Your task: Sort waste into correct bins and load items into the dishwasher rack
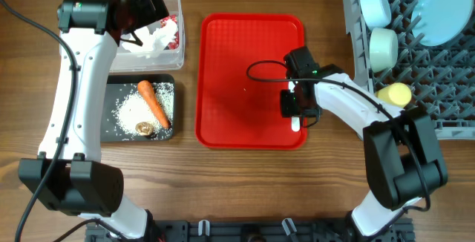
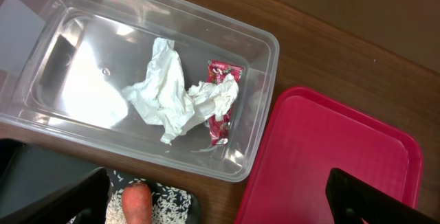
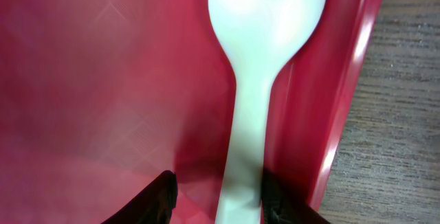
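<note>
R gripper (image 3: 220,200), fingers apart, straddles the spoon (image 3: 265,18) handle w/ the tray (image 3: 103,80) lip just to its right: I'd centre it, clamp low, lift straight; L gripper (image 2: 220,200) hangs spread above the tub (image 2: 265,49).

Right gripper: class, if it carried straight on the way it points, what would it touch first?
Most likely the white plastic spoon on the red tray: its handle lies between the open jaws of the right gripper. The remaining height is unclear.
</note>
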`<state>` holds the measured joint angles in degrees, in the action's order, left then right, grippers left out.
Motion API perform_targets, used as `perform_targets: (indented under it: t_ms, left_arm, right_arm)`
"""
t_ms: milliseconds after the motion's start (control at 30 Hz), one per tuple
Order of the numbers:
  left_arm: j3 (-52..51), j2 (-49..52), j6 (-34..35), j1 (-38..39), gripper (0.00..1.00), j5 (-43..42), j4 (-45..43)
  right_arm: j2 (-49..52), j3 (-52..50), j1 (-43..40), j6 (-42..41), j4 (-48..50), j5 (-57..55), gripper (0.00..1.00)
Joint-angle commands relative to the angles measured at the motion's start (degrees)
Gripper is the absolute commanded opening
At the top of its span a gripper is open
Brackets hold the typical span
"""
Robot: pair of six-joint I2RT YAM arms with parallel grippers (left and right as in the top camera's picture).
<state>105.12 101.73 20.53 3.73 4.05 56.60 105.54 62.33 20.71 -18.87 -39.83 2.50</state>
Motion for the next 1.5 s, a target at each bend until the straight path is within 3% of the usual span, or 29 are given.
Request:
perform_targets:
  t_ms: [0, 500, 633, 1000, 1467]
  left_arm:
    - [-0.11, 0.17, 0.94, -0.15, 1.00, 0.55, -0.15]
    - [-0.11, 0.15, 0.94, -0.15, 1.00, 0.55, -0.15]
    - [-0.11, 0.17, 0.94, -0.15, 1.00, 0.55, -0.15]
    - [-0.11, 0.17, 0.94, -0.15, 1.00, 0.55, -0.15]
    - [-0.11, 0.17, 0.94, -0.15, 1.00, 0.55, -0.15]
  right_arm:
    - [0.98, -3.17, 0.07, -0.81, -0.79, 0.44, 0.42]
    - [0.98, -3.58, 0.07, -0.83, -0.44, 2.23, 0.09]
    - [0.98, -3.50, 0.07, -0.79, 0.26, 2.23, 0.05]
    - [0.22, 0.22, 0.07, -0.28, -0.52, 1.16, 0.05]
    - [-8.00, 5.18, -0.04, 0.90, -1.81, -4.28, 0.05]
